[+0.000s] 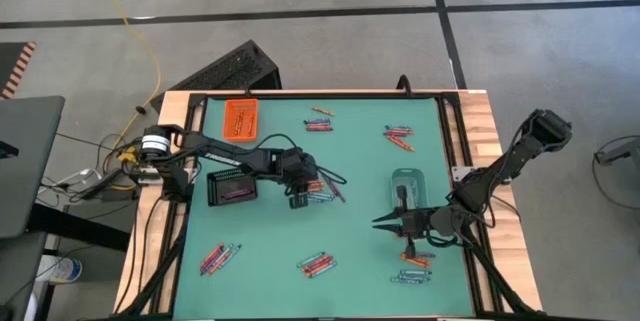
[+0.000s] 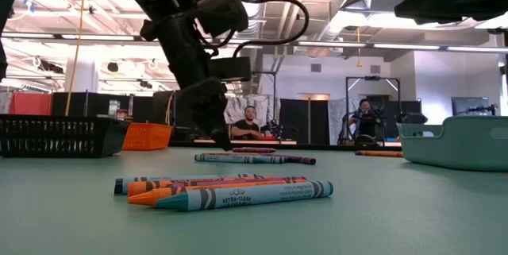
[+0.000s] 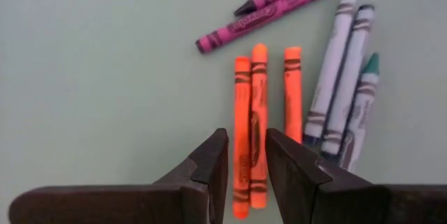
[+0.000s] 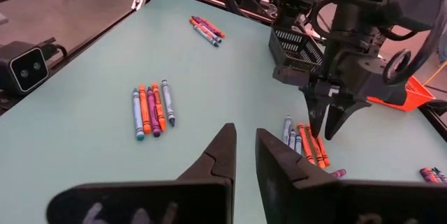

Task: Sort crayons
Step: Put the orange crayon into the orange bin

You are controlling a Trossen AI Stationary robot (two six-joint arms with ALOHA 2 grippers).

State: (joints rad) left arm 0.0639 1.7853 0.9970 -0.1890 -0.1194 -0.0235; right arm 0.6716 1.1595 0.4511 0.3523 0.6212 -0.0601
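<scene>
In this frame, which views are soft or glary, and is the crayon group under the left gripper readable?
Left wrist view: orange crayons sharp, the dark fingers in the foreground slightly soft. Low view: nearest crayons crisp, ceiling lights glare, people behind blurred. High view: even light, crayons tiny. Right wrist view: table evenly lit.

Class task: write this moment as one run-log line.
left gripper: open, above orange crayons | right gripper: nearly closed, waiting by clear tray | black tray: holds purple crayon
</scene>
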